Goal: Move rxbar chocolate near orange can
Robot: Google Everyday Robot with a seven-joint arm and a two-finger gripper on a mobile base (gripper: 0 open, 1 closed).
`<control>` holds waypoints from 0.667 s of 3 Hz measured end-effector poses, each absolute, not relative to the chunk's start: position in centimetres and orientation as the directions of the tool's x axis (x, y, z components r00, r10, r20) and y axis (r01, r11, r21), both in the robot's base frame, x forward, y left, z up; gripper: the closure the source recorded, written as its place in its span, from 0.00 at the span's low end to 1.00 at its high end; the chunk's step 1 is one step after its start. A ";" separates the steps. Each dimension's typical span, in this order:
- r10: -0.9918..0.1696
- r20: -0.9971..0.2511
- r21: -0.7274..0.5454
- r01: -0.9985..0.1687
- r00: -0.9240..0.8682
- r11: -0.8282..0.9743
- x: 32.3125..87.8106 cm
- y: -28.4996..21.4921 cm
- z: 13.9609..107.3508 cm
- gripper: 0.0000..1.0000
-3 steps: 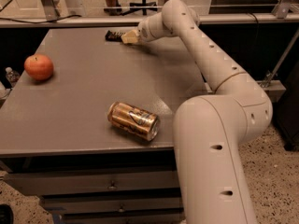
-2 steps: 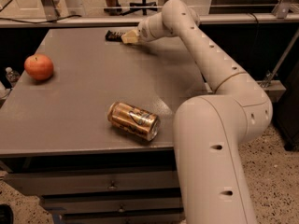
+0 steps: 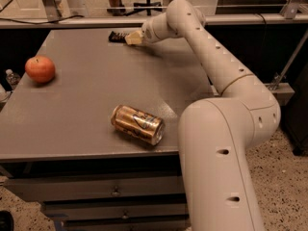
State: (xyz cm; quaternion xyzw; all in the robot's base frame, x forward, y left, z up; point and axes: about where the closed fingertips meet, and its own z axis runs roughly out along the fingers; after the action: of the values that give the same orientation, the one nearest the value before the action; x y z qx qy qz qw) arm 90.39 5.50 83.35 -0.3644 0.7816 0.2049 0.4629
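The rxbar chocolate [image 3: 116, 35], a small dark bar, lies flat at the far edge of the grey table [image 3: 96, 85]. My gripper [image 3: 132, 38] is at the bar's right end, low over the table, touching or nearly touching it. The bar's right part is hidden behind the gripper. The orange can [image 3: 137, 124], golden-orange with dark script, lies on its side near the table's front edge, far from the bar. My arm [image 3: 216, 66] reaches from the front right across the table's right side.
A red-orange apple [image 3: 40, 69] sits at the table's left side. Drawers [image 3: 115, 191] are under the table front. A rail [image 3: 72, 22] runs behind the far edge, and chair legs [image 3: 144, 4] stand beyond it.
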 end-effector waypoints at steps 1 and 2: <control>-0.397 -0.868 -0.048 -0.747 -0.297 0.663 89.1 3.9 85.1 1.00; -0.405 -0.877 -0.154 -0.646 -0.259 0.748 86.1 -3.6 91.8 1.00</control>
State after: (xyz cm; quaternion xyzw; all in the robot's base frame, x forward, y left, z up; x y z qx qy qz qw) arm 86.10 -3.64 91.78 -0.3348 0.7846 0.1187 0.5081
